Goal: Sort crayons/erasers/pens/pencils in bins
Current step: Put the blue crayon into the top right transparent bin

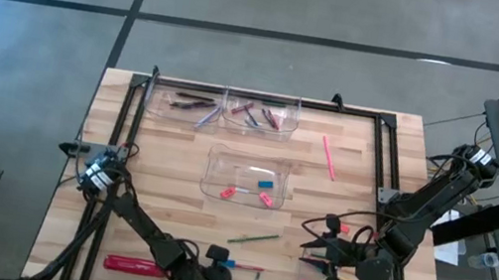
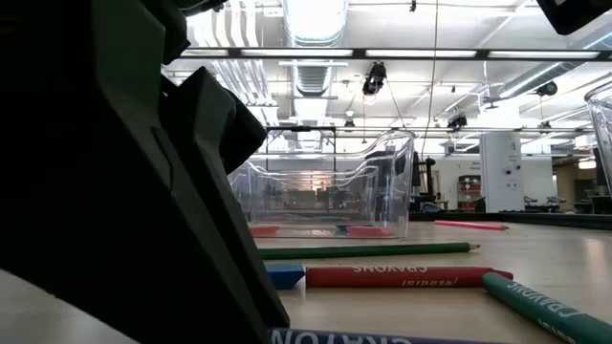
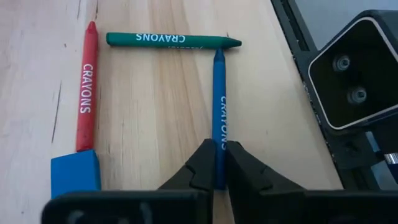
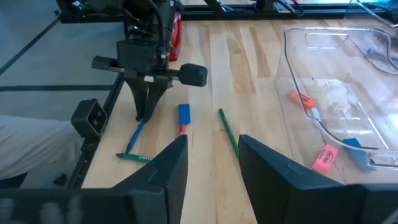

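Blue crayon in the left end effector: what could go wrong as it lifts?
The left end effector is shut on the blue crayon near one end, so the crayon may pivot or slip on lifting. Its far tip touches the green crayon, which could get dragged. The blue eraser and red crayon lie close alongside and may be nudged.

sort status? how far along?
Done: all four clear plastic bins hold some items. In hand: left tool shut on the blue crayon. Left: red crayon, green crayon, blue eraser block, green pencil, pink pencil. Right tool open.
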